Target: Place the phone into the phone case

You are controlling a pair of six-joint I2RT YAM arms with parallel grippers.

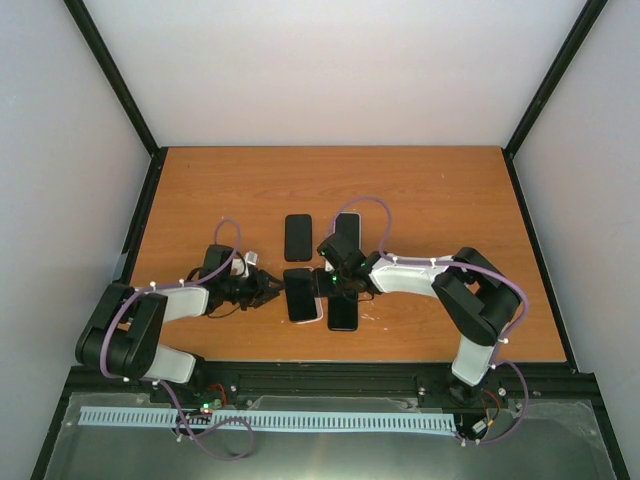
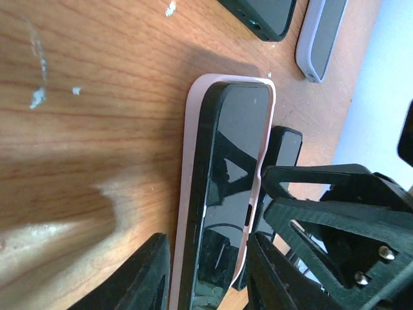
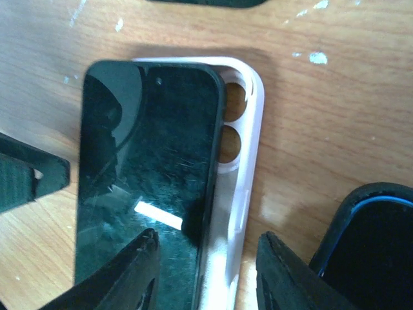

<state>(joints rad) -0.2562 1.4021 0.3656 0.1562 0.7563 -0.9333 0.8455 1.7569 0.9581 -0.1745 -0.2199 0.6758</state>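
Phone (image 3: 148,161) lies on top of the pink case (image 3: 250,116) but isn't seated. It sits offset sideways, so the case's two camera cutouts and one long wall show beside it. The pair is on the near half of the table (image 1: 420,190), about mid-width, between the two grippers.

Left gripper (image 2: 208,239) is at the pair's left. Its fingers (image 2: 151,278) are at the case's left long edge, one just outside it and one over the glass. Can't tell if it's actually squeezing.

Right gripper (image 3: 208,236) is at the pair's right, jaws apart. One finger is over the glass and the other is just outside the exposed case wall, with no clamp visible.

A dark phone (image 1: 342,312) lies just right of the pair, with the long sides almost touching. A black phone (image 1: 298,237) and a light-cased phone (image 1: 349,222) lie side by side farther back, apart from the pair.
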